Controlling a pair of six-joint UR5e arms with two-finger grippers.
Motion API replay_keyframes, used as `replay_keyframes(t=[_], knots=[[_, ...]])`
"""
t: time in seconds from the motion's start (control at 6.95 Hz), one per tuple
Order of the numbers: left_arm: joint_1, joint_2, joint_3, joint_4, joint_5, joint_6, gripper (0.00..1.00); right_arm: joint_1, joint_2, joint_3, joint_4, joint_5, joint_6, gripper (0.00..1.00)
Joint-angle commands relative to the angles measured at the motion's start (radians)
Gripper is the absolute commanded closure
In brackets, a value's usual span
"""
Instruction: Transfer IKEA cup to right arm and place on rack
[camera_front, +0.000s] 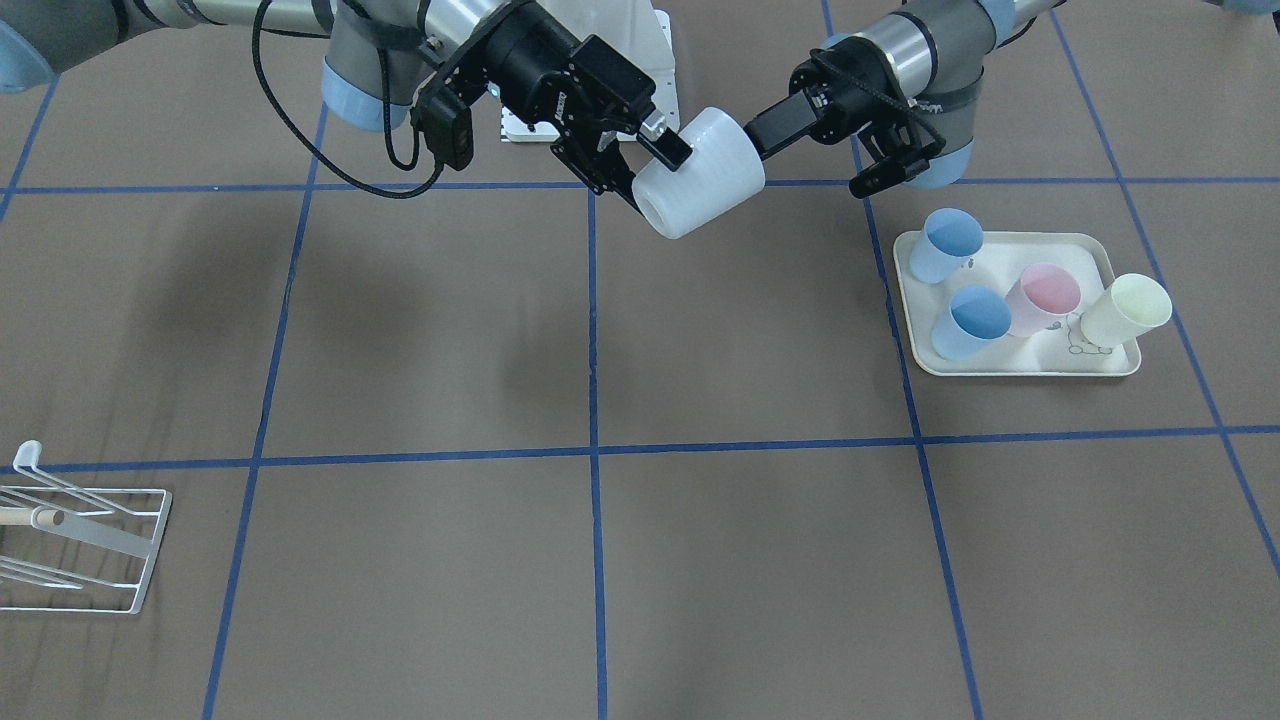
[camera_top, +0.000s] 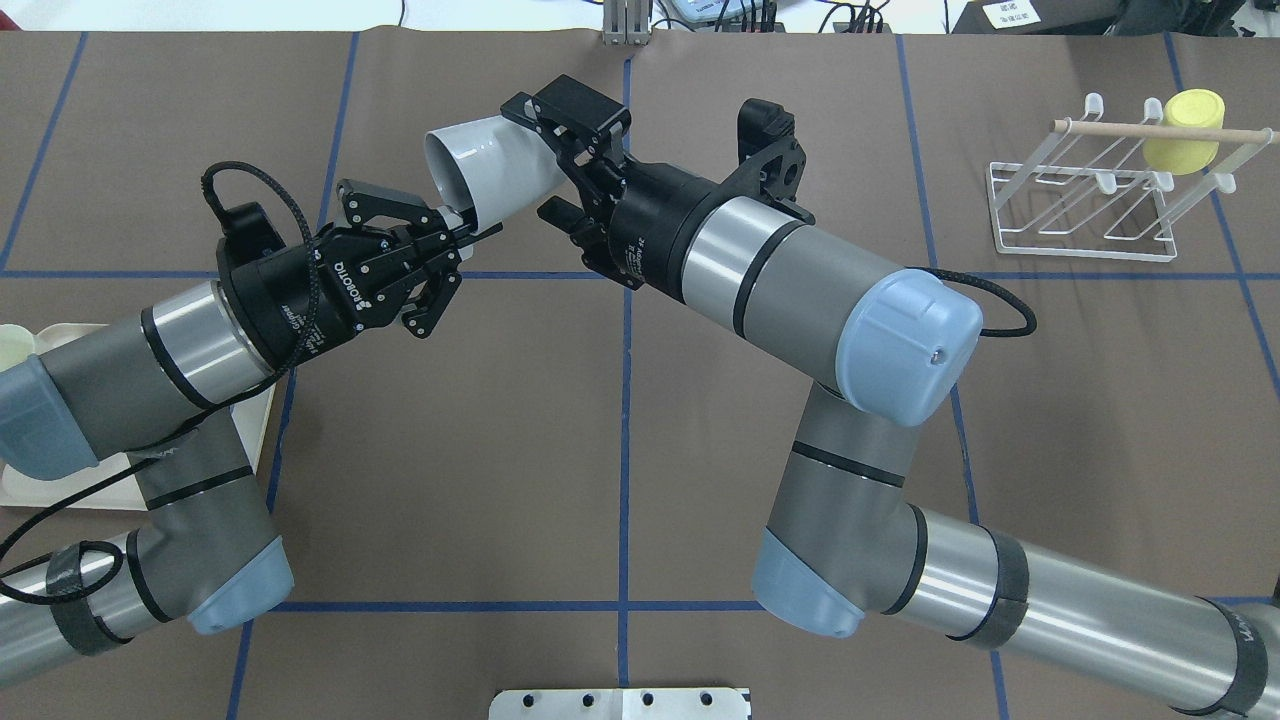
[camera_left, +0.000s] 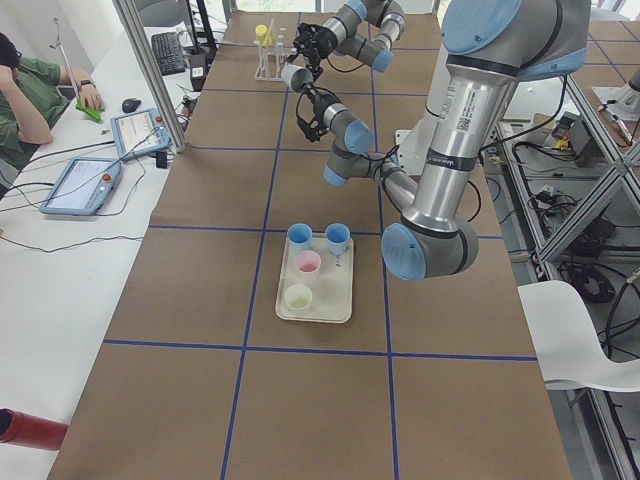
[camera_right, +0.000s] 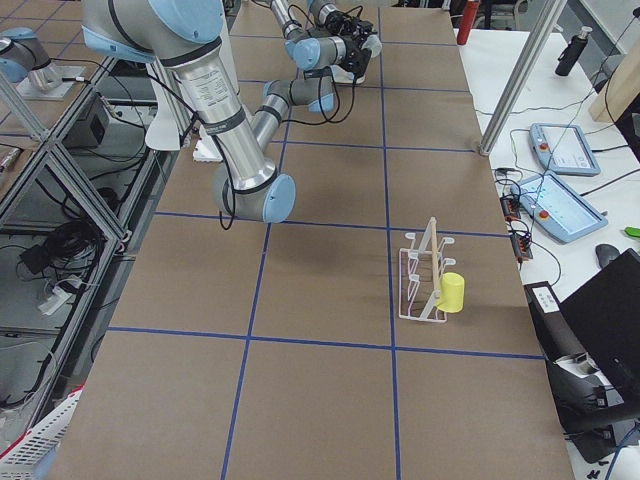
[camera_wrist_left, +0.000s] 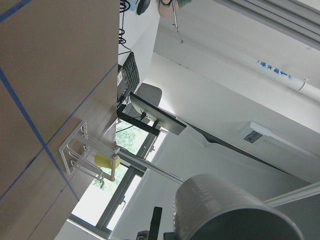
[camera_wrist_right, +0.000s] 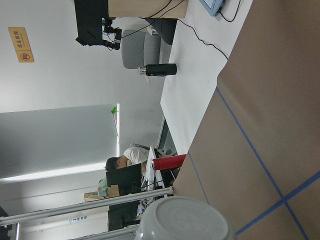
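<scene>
A white IKEA cup (camera_front: 705, 175) hangs tilted in mid-air over the far middle of the table, between both grippers. My left gripper (camera_top: 468, 228) is shut on the cup's rim; in the front-facing view it (camera_front: 757, 135) is on the right. My right gripper (camera_top: 575, 160) straddles the cup's body near its base, fingers open on both sides, not yet shut on it. The white wire rack (camera_top: 1085, 240) with a wooden dowel stands at the far right and carries a yellow cup (camera_top: 1185, 130). The cup's base shows in the right wrist view (camera_wrist_right: 185, 220).
A cream tray (camera_front: 1010, 368) on the left arm's side holds two blue cups, a pink one and a pale yellow one. Blue tape lines cross the brown table. An operator sits beside the table's far side (camera_left: 25, 95).
</scene>
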Motion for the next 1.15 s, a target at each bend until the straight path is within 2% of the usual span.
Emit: replay_keyframes(t=[0.0,1.01], knots=[[0.002,-0.005,0.001,0.0,0.0,-0.001,1.0,-0.001,0.0,-0.002,0.0,0.0,0.0,0.0],[0.019,-0.021,-0.001,0.02,0.0,0.001,1.0,-0.008,0.0,0.0,0.0,0.0,0.0,0.0]])
